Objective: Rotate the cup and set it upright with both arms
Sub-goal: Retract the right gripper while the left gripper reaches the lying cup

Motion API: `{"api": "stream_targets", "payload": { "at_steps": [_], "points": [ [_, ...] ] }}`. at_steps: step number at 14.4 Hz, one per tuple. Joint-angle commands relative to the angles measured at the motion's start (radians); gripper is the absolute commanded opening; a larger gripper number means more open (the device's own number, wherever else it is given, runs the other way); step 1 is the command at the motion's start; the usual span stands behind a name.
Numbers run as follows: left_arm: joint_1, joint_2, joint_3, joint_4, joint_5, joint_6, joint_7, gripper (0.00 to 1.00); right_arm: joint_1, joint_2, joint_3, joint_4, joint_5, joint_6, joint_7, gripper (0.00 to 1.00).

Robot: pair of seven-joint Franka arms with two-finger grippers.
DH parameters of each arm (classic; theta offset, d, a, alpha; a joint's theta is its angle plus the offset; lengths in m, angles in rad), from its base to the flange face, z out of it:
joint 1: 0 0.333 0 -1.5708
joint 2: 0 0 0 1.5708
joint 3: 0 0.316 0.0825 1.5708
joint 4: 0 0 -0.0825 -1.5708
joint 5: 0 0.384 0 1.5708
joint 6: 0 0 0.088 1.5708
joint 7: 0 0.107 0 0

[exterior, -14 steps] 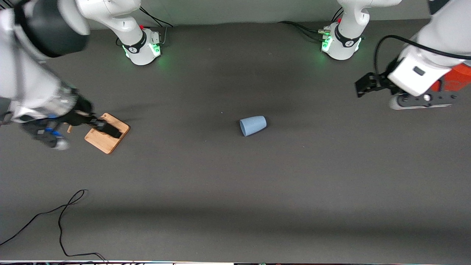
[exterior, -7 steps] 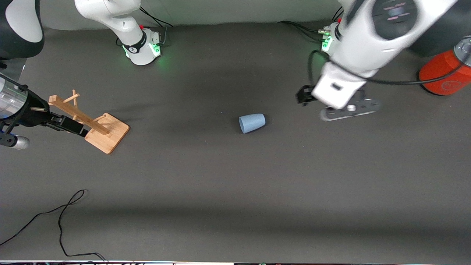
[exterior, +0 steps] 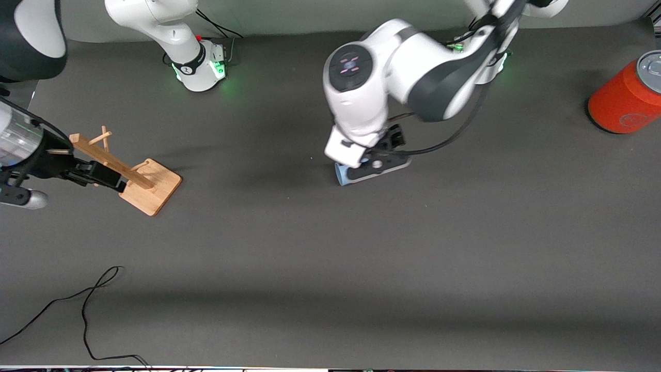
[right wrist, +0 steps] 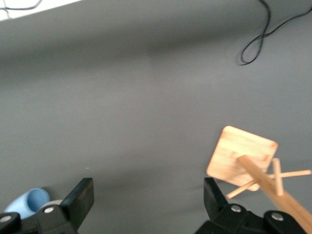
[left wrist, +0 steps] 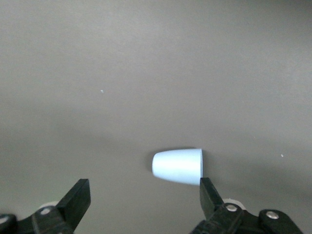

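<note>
The pale-blue cup [left wrist: 178, 165] lies on its side in the middle of the table. In the front view the left hand covers it, and only its rim end [exterior: 340, 174] shows, facing the right arm's end of the table. My left gripper [left wrist: 144, 190] hangs open well above the cup, nothing held. My right gripper [exterior: 103, 178] stands open near the right arm's end of the table, next to the wooden rack, with bare table between its fingers [right wrist: 83, 195]. The cup [right wrist: 29, 202] shows small in the right wrist view.
A wooden rack [exterior: 150, 186] with a slanted post and pegs stands at the right arm's end. An orange can with a silver top [exterior: 627, 95] stands at the left arm's end. A black cable [exterior: 88, 305] loops on the table nearer the front camera.
The left arm has swung from over the orange can to above the cup. The right gripper drew back from the rack's base a second ago and has since barely moved.
</note>
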Motion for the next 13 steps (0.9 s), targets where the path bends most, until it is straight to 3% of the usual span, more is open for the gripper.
{"api": "stream_targets", "payload": {
  "at_steps": [1,4,8,13],
  "points": [
    [-0.079,0.121,0.016,0.105,0.084,-0.015,-0.073,1.0,0.017,0.021,-0.002,0.023,-0.062,0.004,-0.071,1.0],
    [-0.157,0.198,0.055,0.106,0.125,-0.01,-0.109,1.0,0.017,0.017,-0.003,0.023,-0.05,0.004,-0.111,1.0],
    [-0.306,0.308,0.198,0.106,0.125,0.026,-0.109,1.0,0.008,0.012,-0.005,0.012,-0.03,-0.001,-0.107,1.0],
    [-0.348,0.396,0.212,0.096,0.151,0.03,-0.109,1.0,-0.019,0.015,-0.01,0.012,0.01,-0.026,-0.11,1.0]
  ]
}}
